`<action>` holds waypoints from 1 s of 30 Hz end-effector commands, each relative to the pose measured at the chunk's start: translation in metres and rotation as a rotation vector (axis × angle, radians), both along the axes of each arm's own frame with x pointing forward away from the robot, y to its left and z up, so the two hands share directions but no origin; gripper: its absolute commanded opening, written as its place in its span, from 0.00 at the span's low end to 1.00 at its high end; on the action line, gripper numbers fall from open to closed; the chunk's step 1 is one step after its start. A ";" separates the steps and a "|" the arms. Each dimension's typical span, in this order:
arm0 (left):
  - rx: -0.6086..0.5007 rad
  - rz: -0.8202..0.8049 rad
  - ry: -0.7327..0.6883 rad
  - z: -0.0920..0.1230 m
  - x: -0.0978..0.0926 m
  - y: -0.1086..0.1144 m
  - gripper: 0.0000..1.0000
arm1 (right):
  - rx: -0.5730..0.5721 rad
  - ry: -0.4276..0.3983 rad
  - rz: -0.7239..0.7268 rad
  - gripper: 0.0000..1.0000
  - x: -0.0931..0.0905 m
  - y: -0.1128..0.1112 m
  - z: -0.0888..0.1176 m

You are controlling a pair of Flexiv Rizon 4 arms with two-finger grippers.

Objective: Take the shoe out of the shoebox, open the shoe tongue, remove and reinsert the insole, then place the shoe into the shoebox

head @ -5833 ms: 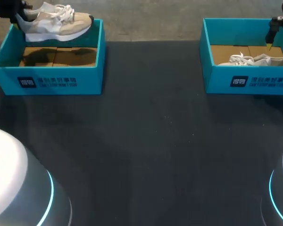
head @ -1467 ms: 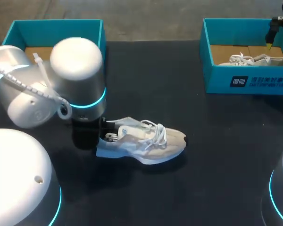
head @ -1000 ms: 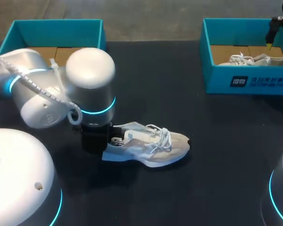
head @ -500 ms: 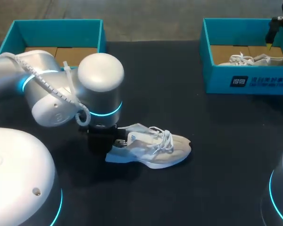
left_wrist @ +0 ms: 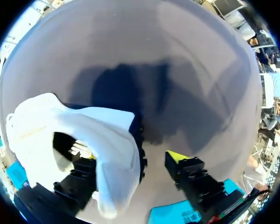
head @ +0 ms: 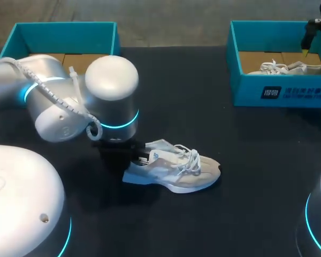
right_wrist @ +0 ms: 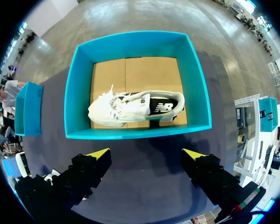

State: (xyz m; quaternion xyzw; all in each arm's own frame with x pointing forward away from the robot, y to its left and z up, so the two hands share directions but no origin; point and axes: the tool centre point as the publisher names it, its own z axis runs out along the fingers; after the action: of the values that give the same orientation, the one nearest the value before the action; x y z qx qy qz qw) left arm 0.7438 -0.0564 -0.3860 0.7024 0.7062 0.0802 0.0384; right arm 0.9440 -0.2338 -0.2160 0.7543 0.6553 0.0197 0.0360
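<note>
Shoe (head: 174, 170) sits on the table (head: 203, 107), out of its box (head: 64, 32): step one looks done. The left gripper (left_wrist: 130, 158) is at the heel with its jaws apart and one finger inside the collar. The right gripper (right_wrist: 146, 154) hangs wide open. Next comes withdrawing and spreading the tongue.

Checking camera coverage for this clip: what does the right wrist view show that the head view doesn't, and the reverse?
Right wrist view only: the boxed shoe whole, heel to toe, and the right hand with its two fingers spread open. Head view only: the left arm over the loose shoe on the table. Both: the right shoebox with the boxed shoe inside.
</note>
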 end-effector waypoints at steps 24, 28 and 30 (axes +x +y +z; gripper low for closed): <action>-0.318 0.234 0.062 0.121 -0.011 0.042 1.00 | -0.001 0.000 0.000 1.00 0.000 0.000 0.000; -0.378 0.304 0.087 0.132 -0.011 0.039 1.00 | -0.001 0.000 0.000 1.00 0.000 0.000 0.000; -0.416 0.354 0.122 0.133 -0.015 0.038 1.00 | -0.001 0.000 0.000 1.00 0.000 0.000 0.000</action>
State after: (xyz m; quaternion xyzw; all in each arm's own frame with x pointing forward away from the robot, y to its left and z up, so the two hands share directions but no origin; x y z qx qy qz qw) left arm 0.7344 -0.0282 -0.2600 0.5604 0.8183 -0.0768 0.1023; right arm 0.9441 -0.2337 -0.2160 0.7543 0.6553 0.0197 0.0360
